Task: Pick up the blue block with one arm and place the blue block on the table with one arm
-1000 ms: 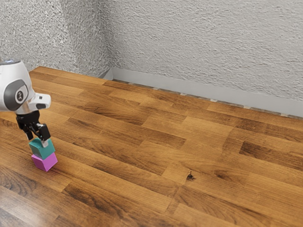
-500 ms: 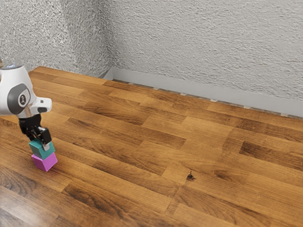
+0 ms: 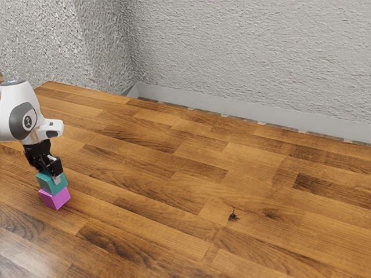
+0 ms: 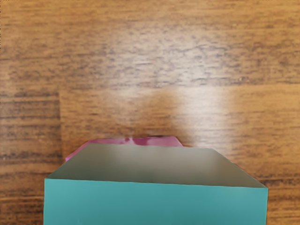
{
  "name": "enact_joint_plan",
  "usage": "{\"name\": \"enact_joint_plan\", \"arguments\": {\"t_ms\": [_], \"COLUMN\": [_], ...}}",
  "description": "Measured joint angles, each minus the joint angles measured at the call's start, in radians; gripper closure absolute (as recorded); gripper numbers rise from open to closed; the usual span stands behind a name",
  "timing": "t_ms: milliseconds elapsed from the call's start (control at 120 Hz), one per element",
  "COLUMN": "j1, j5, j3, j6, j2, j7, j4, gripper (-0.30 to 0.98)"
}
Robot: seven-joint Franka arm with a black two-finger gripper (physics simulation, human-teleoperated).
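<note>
My gripper (image 3: 50,175) is at the exterior view's left, low over the blue block, with its fingers closed in on that block from two sides. The blue block (image 3: 51,183), teal in colour, rests on top of a magenta block (image 3: 54,198). A pale fingertip lies against its near side; the far fingertip is hidden. In the wrist view the blue block (image 4: 154,201) looms large just under the hand, and a strip of the magenta block (image 4: 154,140) shows past its edge.
The magenta block stands on the wooden table (image 3: 174,191), near the exterior view's left edge. A textured grey wall (image 3: 249,52) with a pale skirting board (image 3: 232,109) runs behind the table.
My hand has come down a little around the blue block, and the fingers have drawn together on it. The two blocks remain stacked in the same place.
</note>
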Motion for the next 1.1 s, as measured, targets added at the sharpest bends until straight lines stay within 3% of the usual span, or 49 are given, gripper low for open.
{"name": "enact_joint_plan", "arguments": {"t_ms": [242,617,975,1100], "j1": [-0.008,-0.105,-0.112,-0.115], "j5": [0.000,-0.090,-0.109,-0.115], "j3": [-0.010,-0.167,-0.188,-0.192], "j6": [-0.029,-0.037,0.039,0.059], "j2": [0.000,-0.038,0.030,0.032], "j7": [-0.007,-0.105,-0.187,-0.201], "j4": [0.072,0.015,-0.043,-0.055], "gripper": [0.29,0.29,0.28,0.21]}}
